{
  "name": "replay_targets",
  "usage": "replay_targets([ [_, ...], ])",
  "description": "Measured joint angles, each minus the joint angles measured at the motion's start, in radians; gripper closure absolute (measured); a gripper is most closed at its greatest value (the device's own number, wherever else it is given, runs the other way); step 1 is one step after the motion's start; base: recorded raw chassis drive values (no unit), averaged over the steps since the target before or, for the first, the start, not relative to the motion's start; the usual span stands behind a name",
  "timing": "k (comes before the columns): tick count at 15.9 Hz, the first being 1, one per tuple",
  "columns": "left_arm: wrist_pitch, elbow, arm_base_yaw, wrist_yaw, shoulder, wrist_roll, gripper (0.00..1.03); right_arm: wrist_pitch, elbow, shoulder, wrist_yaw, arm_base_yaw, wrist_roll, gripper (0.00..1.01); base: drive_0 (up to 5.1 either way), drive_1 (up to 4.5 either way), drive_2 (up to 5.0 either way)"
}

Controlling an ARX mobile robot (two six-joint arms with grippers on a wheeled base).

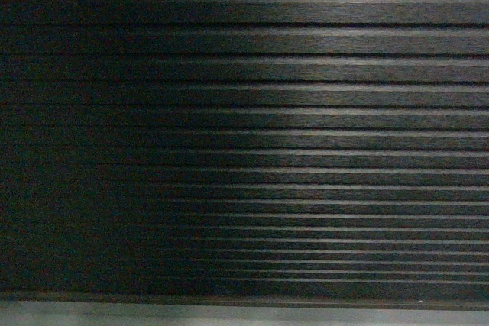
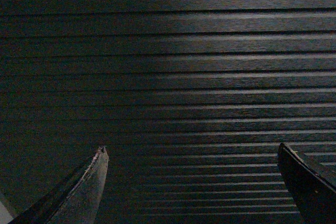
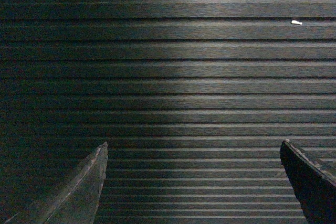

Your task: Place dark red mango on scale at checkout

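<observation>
- Checkout (image 1: 306,120) front fills all 3 views: dark horizontal slats, with a grey plinth (image 1: 244,316) strip along the head view's bottom edge.
- Left gripper (image 2: 192,153) faces the slats, jaws spread wide, nothing between them.
- Right gripper (image 3: 193,148) likewise spread and empty.
- Small white fleck (image 3: 296,22) sits on one slat.
- Dark red mango and scale: neither in view.

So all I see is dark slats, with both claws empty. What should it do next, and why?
Probably raise its view or back away. The head view shows only the checkout's ribbed front and grey plinth. The left gripper and right gripper are open and empty, facing the slats. No mango or scale shows, so it must find them first.
</observation>
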Motion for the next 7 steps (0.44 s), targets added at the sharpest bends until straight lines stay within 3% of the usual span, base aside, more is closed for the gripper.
replay_targets([
  [7, 0.0, 0.0, 0.0, 0.0, 0.0, 0.0, 0.05, 0.0, 0.0, 0.0, 0.0, 0.0, 0.0, 0.03, 0.0, 0.0, 0.0],
])
